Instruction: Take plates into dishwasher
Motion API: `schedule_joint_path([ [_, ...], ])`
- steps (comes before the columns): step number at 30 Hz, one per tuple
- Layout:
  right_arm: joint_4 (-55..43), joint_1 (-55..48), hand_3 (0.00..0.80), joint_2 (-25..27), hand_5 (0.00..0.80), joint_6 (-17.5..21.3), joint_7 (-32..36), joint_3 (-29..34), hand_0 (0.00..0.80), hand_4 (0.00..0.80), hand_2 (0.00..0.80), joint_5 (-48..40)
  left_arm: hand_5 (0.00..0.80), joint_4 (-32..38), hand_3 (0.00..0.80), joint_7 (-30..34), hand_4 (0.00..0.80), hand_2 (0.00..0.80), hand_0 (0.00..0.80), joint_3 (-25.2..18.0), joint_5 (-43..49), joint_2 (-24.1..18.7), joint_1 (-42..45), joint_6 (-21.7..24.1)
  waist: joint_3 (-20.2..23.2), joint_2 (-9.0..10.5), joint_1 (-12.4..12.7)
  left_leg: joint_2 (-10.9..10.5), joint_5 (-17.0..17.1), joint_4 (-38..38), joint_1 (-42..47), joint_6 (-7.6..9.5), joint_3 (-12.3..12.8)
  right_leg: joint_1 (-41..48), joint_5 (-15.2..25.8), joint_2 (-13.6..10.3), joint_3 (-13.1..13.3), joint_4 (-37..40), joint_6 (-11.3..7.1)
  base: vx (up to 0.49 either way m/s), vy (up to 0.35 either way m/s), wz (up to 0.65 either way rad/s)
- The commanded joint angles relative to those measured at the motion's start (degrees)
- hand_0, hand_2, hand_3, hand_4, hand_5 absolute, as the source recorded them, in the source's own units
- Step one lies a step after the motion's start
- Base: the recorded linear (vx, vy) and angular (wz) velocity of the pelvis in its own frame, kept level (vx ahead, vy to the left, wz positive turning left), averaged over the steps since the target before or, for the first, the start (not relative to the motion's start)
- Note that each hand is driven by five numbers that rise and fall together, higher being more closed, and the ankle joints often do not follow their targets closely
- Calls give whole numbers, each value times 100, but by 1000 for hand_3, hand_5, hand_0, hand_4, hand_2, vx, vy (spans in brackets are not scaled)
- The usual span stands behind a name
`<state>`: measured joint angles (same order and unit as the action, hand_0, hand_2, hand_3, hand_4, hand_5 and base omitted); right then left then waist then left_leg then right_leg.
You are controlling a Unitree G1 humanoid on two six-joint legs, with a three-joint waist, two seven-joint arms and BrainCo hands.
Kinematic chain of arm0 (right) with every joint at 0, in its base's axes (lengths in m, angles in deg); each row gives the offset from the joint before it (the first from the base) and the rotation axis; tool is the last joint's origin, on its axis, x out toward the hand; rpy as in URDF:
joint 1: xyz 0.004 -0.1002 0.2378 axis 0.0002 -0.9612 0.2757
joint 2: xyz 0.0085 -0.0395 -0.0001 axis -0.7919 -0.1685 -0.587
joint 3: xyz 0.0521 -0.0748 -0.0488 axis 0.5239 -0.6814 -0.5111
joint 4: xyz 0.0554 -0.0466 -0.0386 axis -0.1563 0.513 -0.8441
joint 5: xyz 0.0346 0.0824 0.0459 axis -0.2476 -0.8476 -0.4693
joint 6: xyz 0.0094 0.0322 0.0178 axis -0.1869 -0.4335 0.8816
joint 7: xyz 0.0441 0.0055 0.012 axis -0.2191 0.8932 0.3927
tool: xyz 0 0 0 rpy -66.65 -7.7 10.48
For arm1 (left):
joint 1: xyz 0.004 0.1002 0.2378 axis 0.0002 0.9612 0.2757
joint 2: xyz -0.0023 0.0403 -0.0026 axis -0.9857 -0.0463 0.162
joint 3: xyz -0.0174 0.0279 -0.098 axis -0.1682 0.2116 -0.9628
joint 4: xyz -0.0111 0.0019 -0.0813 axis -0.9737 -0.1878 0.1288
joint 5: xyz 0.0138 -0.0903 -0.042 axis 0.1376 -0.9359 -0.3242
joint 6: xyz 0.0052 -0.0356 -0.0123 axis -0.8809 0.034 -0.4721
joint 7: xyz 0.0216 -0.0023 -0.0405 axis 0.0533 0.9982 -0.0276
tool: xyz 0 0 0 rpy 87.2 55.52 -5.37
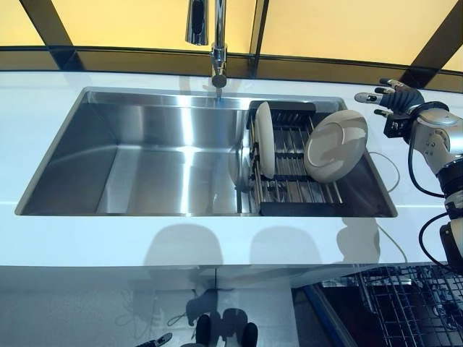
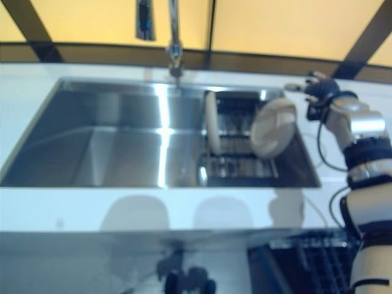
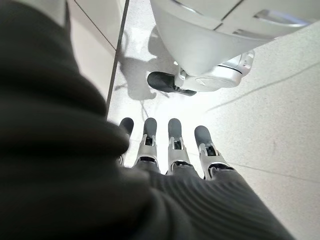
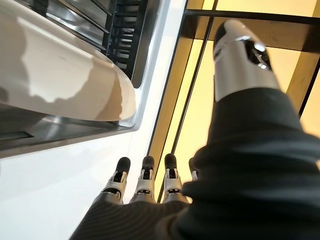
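Two cream plates stand in the black dish rack (image 1: 289, 177) at the right end of the steel sink (image 1: 145, 159). One plate (image 1: 264, 139) is upright on edge at the rack's left. The other plate (image 1: 335, 145) leans tilted at the rack's right; its rim (image 4: 65, 85) shows close in the right wrist view. My right hand (image 1: 394, 96) hovers over the white counter just behind and right of that plate, fingers (image 4: 145, 175) straight, holding nothing. My left hand (image 3: 172, 145) hangs low over the floor, fingers straight and empty.
A tap (image 1: 217, 43) rises behind the sink's middle. The white counter (image 1: 181, 238) runs along the front. A wire dishwasher rack (image 1: 405, 303) stands pulled out below at the lower right.
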<state>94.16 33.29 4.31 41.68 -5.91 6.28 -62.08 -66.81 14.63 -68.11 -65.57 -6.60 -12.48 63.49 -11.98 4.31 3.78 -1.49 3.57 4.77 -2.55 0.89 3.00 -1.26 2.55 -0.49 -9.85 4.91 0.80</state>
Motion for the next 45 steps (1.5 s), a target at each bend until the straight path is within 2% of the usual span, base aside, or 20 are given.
schedule_joint_path([
  [1, 84, 368, 0, 28, 0, 47, 66, -201, 0, 0, 0, 172, 0, -181, 0, -36, 0, 0, 0, 304, -7, -65, -136, 42, 178, 66, 49, 30, -220, 23, -68, -88, -114, -54, 6, -201, -158, 9, -291, 0, 0, 0],
  [11, -180, 266, 0, -4, 0, -131, 65, -240, 0, 0, 0, 229, 0, -149, 0, -33, 0, 0, 0, 267, -49, -58, -133, 57, 171, 69, 18, 29, -223, 23, -56, -87, -73, -59, 20, -207, -126, 9, -299, 0, 0, 0],
  [28, -54, 192, 0, 71, 0, -176, 397, -313, 0, 0, 0, 553, 0, -122, 0, 9, 0, 0, 0, 253, -41, -90, -102, 121, 157, 72, 24, 34, -227, 23, -58, -87, -51, -70, 26, -208, -116, 9, -307, 0, 0, 0],
  [45, -158, 55, 0, 212, 0, -520, 739, -445, 0, 0, 0, 927, 0, -92, 0, 19, 0, 0, 0, 229, -41, -115, -77, 145, 114, 110, 0, 45, -234, 23, -57, -83, -24, -77, 28, -194, -86, 9, -306, 0, 0, 0],
])
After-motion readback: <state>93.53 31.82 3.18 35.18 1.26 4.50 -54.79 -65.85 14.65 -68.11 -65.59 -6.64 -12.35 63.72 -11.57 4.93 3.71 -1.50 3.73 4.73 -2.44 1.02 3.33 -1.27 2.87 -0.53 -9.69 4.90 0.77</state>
